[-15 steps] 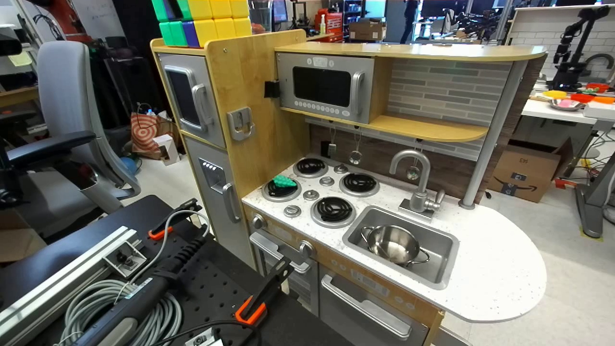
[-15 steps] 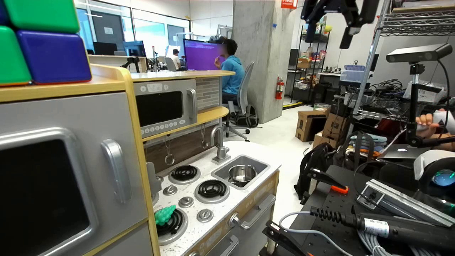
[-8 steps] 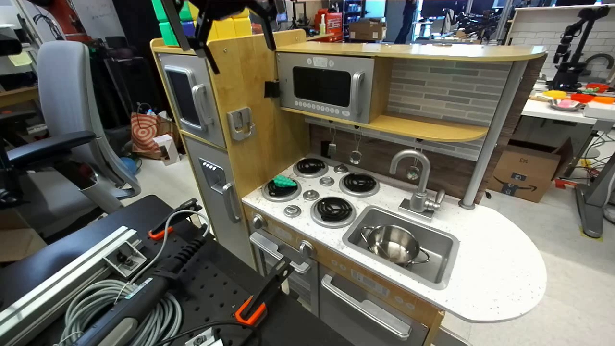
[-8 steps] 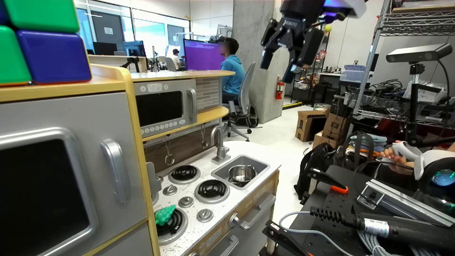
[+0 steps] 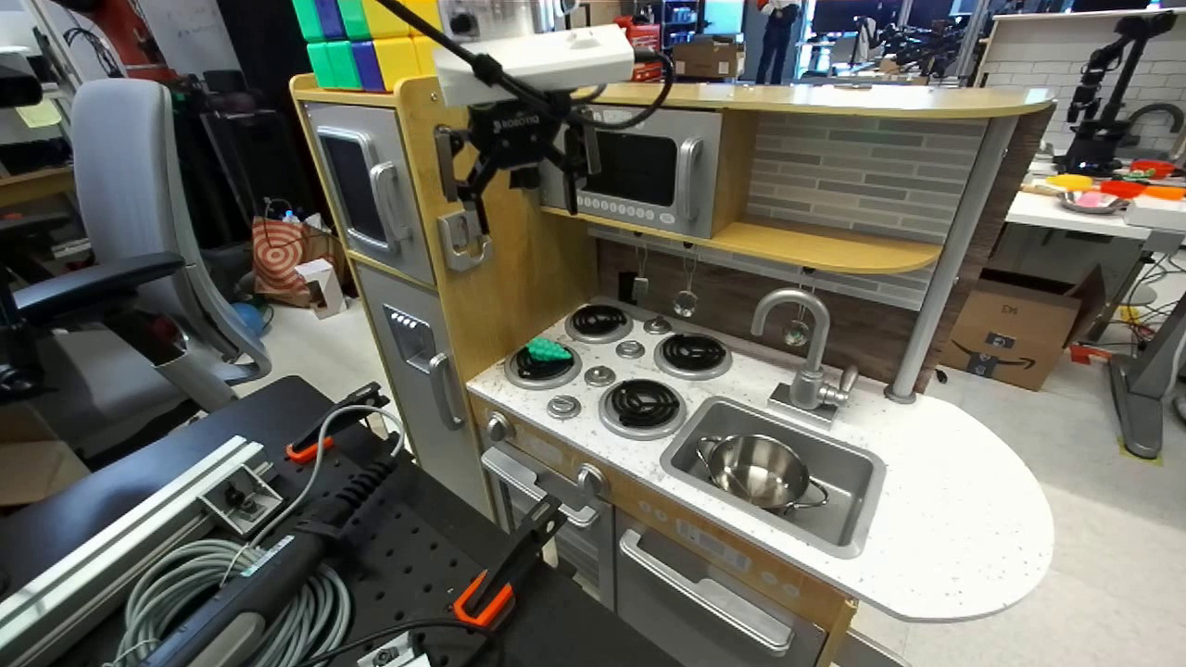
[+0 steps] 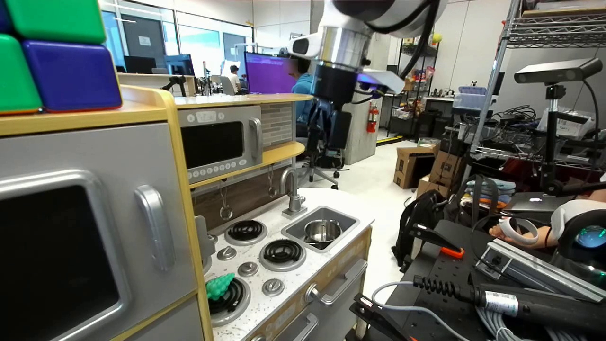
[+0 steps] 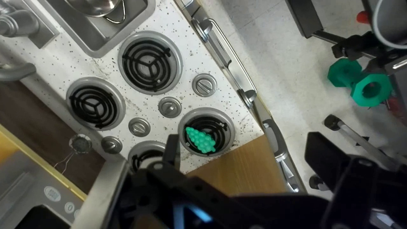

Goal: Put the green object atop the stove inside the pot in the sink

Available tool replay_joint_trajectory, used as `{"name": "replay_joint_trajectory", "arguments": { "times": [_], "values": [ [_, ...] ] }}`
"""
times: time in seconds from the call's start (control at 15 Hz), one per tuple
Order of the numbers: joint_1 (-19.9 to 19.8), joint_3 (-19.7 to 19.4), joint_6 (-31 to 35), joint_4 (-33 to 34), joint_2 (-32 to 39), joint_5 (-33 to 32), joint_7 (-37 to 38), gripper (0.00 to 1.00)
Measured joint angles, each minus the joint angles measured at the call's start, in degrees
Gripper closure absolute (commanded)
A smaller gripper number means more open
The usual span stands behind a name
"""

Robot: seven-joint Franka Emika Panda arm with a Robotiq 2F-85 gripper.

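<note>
Green object (image 5: 548, 349) rests on a burner (image 5: 541, 373) of stove (image 5: 623, 370). In an exterior view: pot (image 5: 758, 471), inside sink (image 5: 845, 489), at 4 o'clock from it; gripper (image 5: 527, 214) at 12 o'clock, well apart, jaws spread wide.

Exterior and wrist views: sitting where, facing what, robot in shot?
In an exterior view: high in front of the counter, facing stove and sink; gripper, wrist show.
In an exterior view: by the tall cabinet, facing along the counter; arm, gripper show.
Wrist view: on the wrist, facing down at the stove; fingers show.
Both exterior views share green object and pot.
</note>
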Motion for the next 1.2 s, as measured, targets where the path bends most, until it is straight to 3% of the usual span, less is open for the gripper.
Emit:
{"name": "replay_joint_trajectory", "arguments": {
  "times": [0.27,0.6,0.93,1.2],
  "values": [
    [-3.5,3.5,-0.2,8.8,11.2,-2.8,5.2,0.0],
    [-5.3,5.5,0.9,10.4,13.2,-3.7,6.2,0.0],
    [-11.5,14.2,19.8,5.5,15.1,-2.2,0.2,0.0],
    [-14.8,22.0,23.1,5.9,22.0,-5.1,-1.9,0.0]
  ]
}}
